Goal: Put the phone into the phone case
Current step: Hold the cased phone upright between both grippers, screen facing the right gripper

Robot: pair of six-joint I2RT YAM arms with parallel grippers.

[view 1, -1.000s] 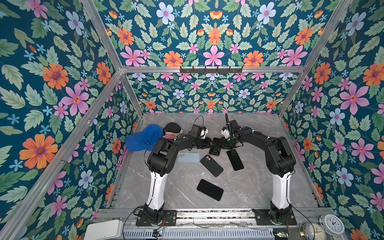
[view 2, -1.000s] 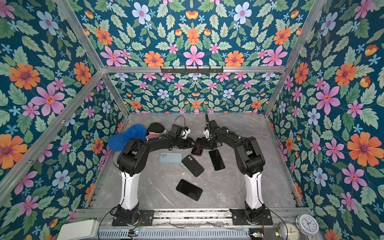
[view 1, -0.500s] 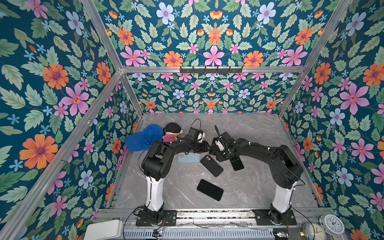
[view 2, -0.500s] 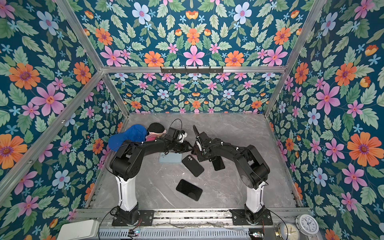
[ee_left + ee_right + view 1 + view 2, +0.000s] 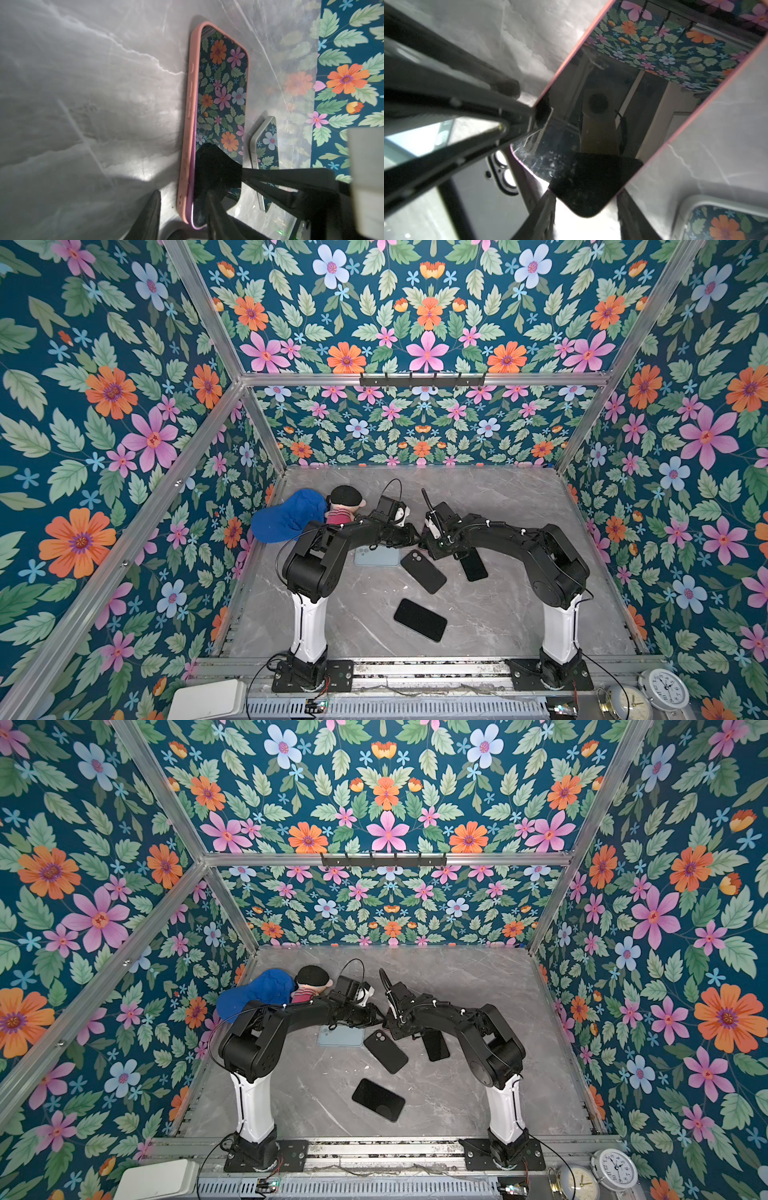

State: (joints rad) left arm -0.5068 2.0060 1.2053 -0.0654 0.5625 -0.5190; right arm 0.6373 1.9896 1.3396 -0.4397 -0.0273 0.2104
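The phone (image 5: 223, 87), with a mirror-like screen and a purple edge, lies in the pink phone case (image 5: 192, 87) flat on the table. At the near end its purple edge shows above the pink rim. My left gripper (image 5: 182, 199) is open. One finger stands clear outside the case and the other is over the screen. My right gripper (image 5: 584, 195) is open astride the phone's (image 5: 602, 108) rounded end, its tips touching the edges. In both top views the two grippers (image 5: 413, 537) (image 5: 384, 1017) meet mid-table and hide the case.
Near the grippers lie a light blue phone (image 5: 376, 556), a black phone with its camera side up (image 5: 423, 571) and a black phone (image 5: 473, 565). Another black phone (image 5: 419, 619) lies nearer the front. A blue cap (image 5: 286, 516) and a doll (image 5: 345, 502) sit at the back left.
Both arms have stayed low over the middle of the table. The two grippers have moved a little toward the front, and the right one has turned.
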